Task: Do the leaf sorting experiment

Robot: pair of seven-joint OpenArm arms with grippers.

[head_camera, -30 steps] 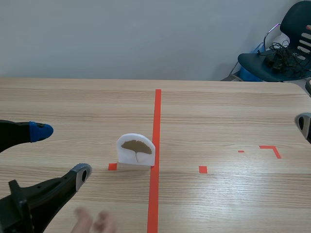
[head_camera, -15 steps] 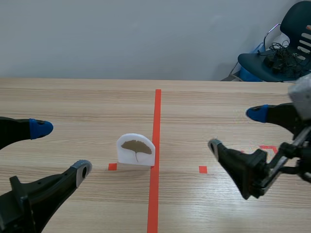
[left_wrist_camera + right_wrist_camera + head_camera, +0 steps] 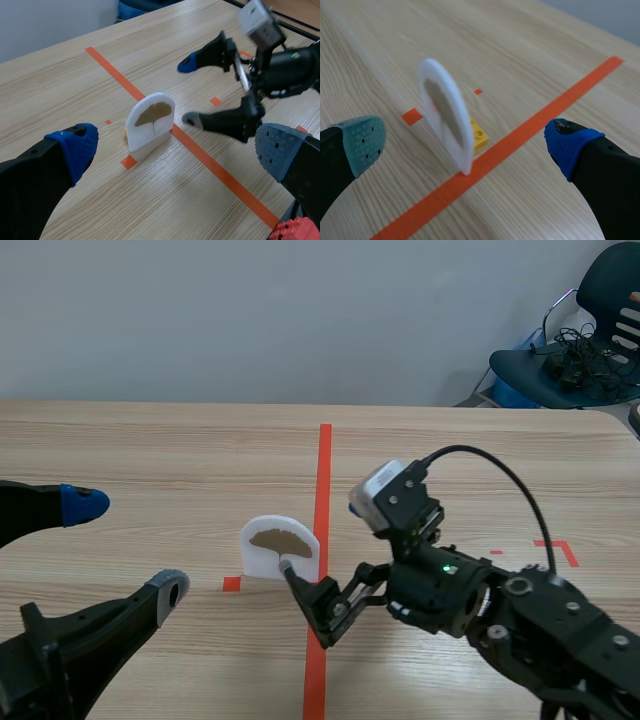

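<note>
The white leaf card (image 3: 280, 550) is standing upright on the surface (image 3: 150, 450) just ahead of the right pincer (image 3: 187, 92), which is gaping wide with a finger facing each flat side, while the wide-apart left pincer (image 3: 128, 548) is sitting farther off.

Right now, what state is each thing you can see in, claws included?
Leaf card: standing upright on its edge, nothing gripping it.
Yellow block: lying flat on the table, right behind the card.
Left claw: open, holding nothing.
Right claw: open, close to the card, not gripping it.
</note>
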